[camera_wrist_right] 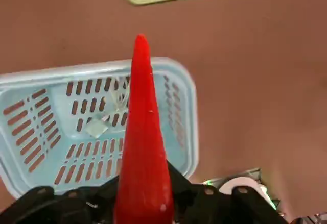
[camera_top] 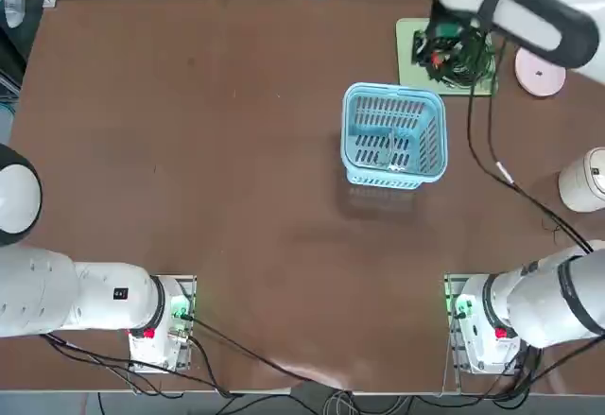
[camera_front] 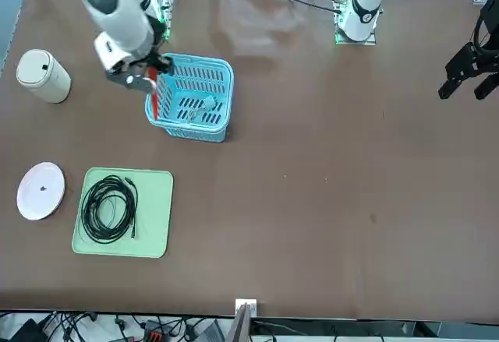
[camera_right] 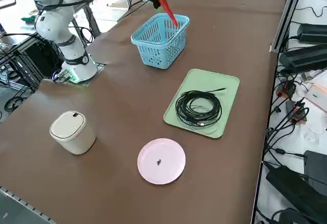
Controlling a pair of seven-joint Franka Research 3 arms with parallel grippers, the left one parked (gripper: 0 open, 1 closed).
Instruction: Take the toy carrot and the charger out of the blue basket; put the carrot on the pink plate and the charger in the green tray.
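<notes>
end effector point(camera_front: 148, 85): right arm's, clamped on the carrot's thick end, held in the air just beside the basket, on the side toward the worktop's right edge.
carrot point(camera_wrist_right: 143, 132): out of the basket, tip hanging down, clear of the rim. Leafy end hidden in the fingers.
charger point(camera_wrist_right: 95, 127): lies on the basket floor, near the middle.
basket point(camera_top: 393, 137): mid worktop, right half.
plate point(camera_right: 161, 160): near the far right corner, bare apart from a small dark speck.
tray point(camera_right: 227, 86): between basket and plate, toward the far edge; black cable coil point(camera_right: 199, 108) takes up most of it.
carrot handling: looks light, stiff, smooth plastic; tapered, so it could slip. Thick-end grip seems right.
charger handling: small, blocky, probably hard and light; take it across the flat sides, straight from above.
next: carry carrot to plate.
risk: charger needs a free tray corner beside the coil.
</notes>
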